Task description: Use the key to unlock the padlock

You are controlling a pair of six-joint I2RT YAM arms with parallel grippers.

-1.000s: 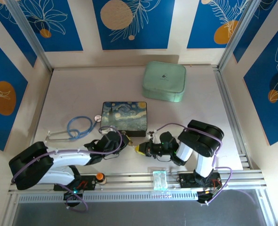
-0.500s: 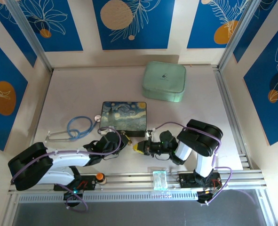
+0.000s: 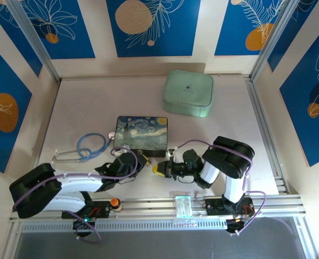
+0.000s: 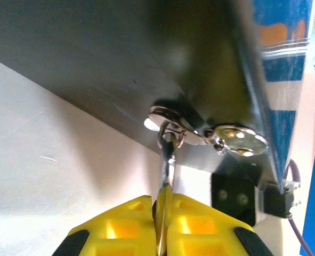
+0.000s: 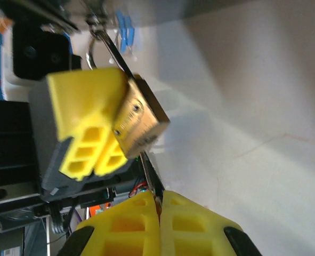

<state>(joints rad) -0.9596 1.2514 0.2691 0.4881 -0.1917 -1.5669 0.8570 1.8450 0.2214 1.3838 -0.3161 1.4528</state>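
Observation:
My left gripper [image 3: 142, 162] is shut on the padlock [image 5: 138, 120], a small brass block whose silvery shackle [image 4: 168, 160] rises from between the yellow fingers [image 4: 125, 224] in the left wrist view. The shackle's top passes through the metal clasp on the tin's side. My right gripper [image 5: 159, 205] is shut on the key [image 5: 148, 173], a thin dull blade. Its tip meets the bottom face of the padlock. Both grippers meet low over the table, just in front of the tin, with the right gripper [image 3: 160, 170] on the right.
The starry-night tin [image 3: 141, 134] lies directly behind the grippers, its dark side wall [image 4: 120, 64] close over the left fingers. A blue stethoscope [image 3: 89, 144] lies to the left. A mint-green case [image 3: 188, 93] sits at the back.
My right gripper has edged a little to the left, closing on the left gripper and the padlock. The left arm has barely moved.

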